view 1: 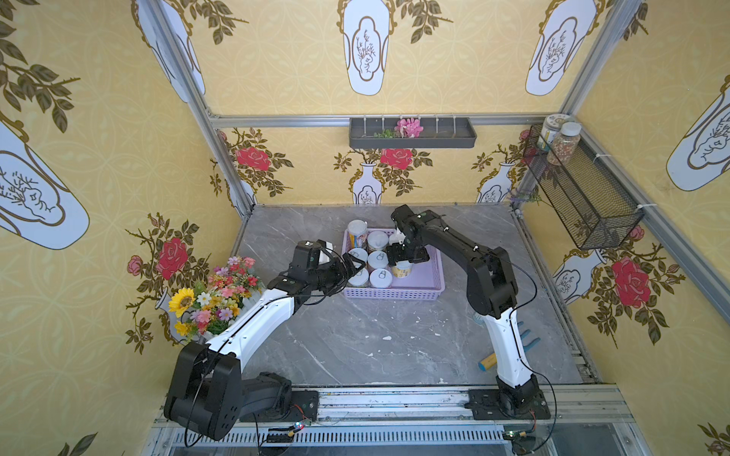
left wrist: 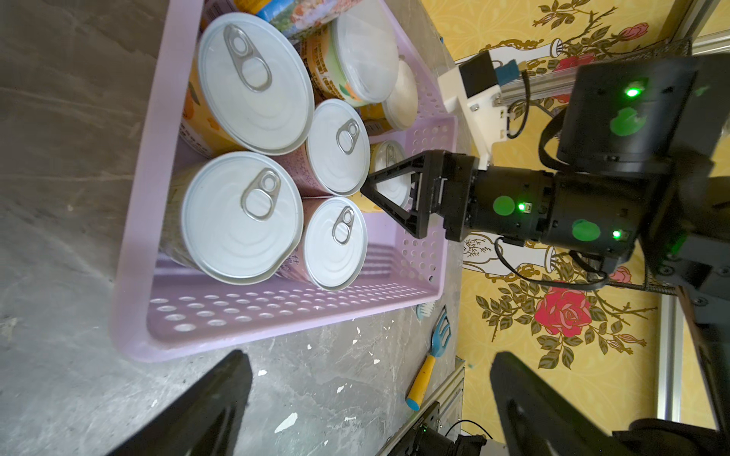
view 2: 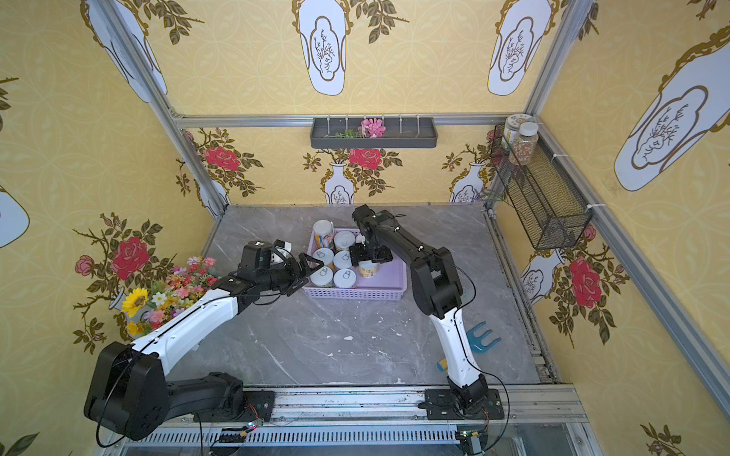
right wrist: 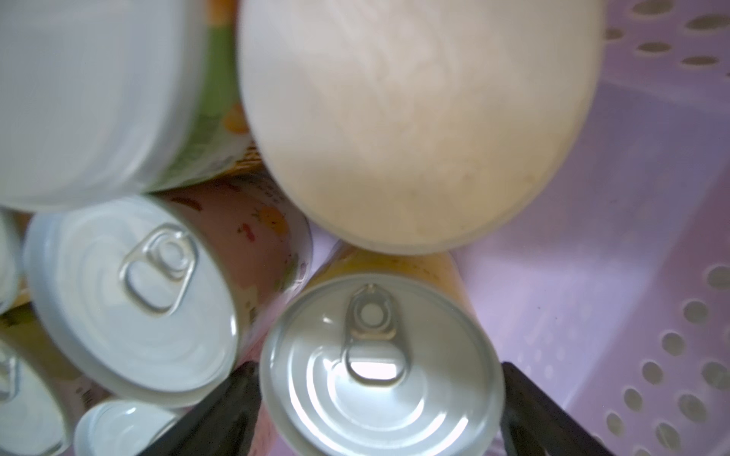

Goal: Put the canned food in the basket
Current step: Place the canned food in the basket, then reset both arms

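Note:
The lavender basket [view 1: 395, 294] [view 2: 355, 294] [left wrist: 276, 316] stands mid-table in both top views, with several tins of canned food [view 1: 378, 260] [left wrist: 253, 83] upright in it and a taller blue-yellow one [view 1: 357, 233] at its far left corner. My right gripper [view 1: 401, 258] [right wrist: 380, 395] reaches down into the basket, open. A yellow-labelled can [view 1: 402, 271] [right wrist: 381, 367] stands on the basket floor between its fingers [right wrist: 237, 398]. My left gripper [view 1: 353, 268] [left wrist: 373, 398] hangs open and empty at the basket's left side, over bare table.
A flower bouquet [view 1: 213, 296] sits by the left wall under the left arm. A blue fork-like tool with a yellow handle [view 2: 482, 337] lies near the right arm's base. A black wire basket [view 1: 584, 189] holding jars [view 1: 561, 142] and a dark grey tray [view 1: 412, 132] hang on the walls.

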